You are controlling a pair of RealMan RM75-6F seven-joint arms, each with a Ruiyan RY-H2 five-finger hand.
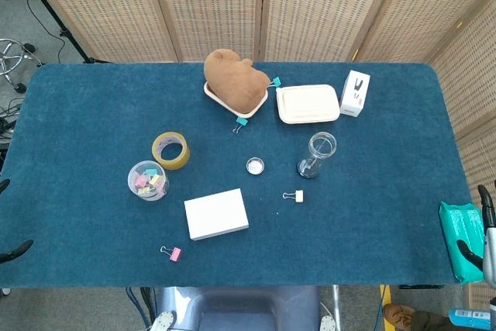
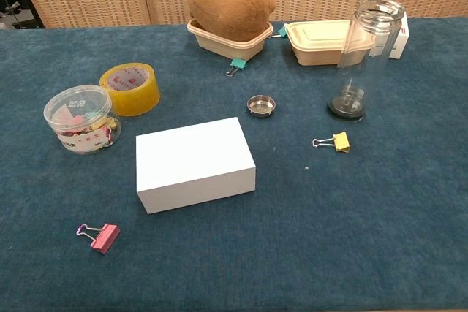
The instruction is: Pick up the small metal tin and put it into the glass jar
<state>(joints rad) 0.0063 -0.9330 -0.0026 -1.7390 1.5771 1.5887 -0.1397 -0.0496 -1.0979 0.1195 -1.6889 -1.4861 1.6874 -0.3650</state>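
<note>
- Centrally on the blue table (image 1: 372,222), the small metal tin (image 1: 255,165) sat open side up, untouched, with the glass jar (image 1: 317,153) standing upright just to its right, the two apart.
- From the chest view, the tin (image 2: 261,105) lay left of the jar (image 2: 363,56), whose mouth was open and whose dark base rested on the cloth.
- A yellow binder clip (image 1: 294,196) lay in front of the jar, and a white box (image 1: 216,213) sat nearer the front edge, left of the tin.
- A roll of yellow tape (image 1: 170,150) and a clear tub of clips (image 1: 147,180) stood close together on the left side.
- Behind the tin, a brown plush toy (image 1: 230,79) filled a beige tray (image 2: 219,43), beside a lidded beige container (image 1: 308,104) and a small white carton (image 1: 355,92).
- A pink binder clip (image 1: 172,253) lay near the front edge.
- The left hand (image 1: 14,251) showed only dark fingertips at the frame's left edge, touching nothing; it was spread open.
- The right hand (image 1: 482,246) was only partly visible at the right edge beside a green packet (image 1: 459,239); it was spread open.
</note>
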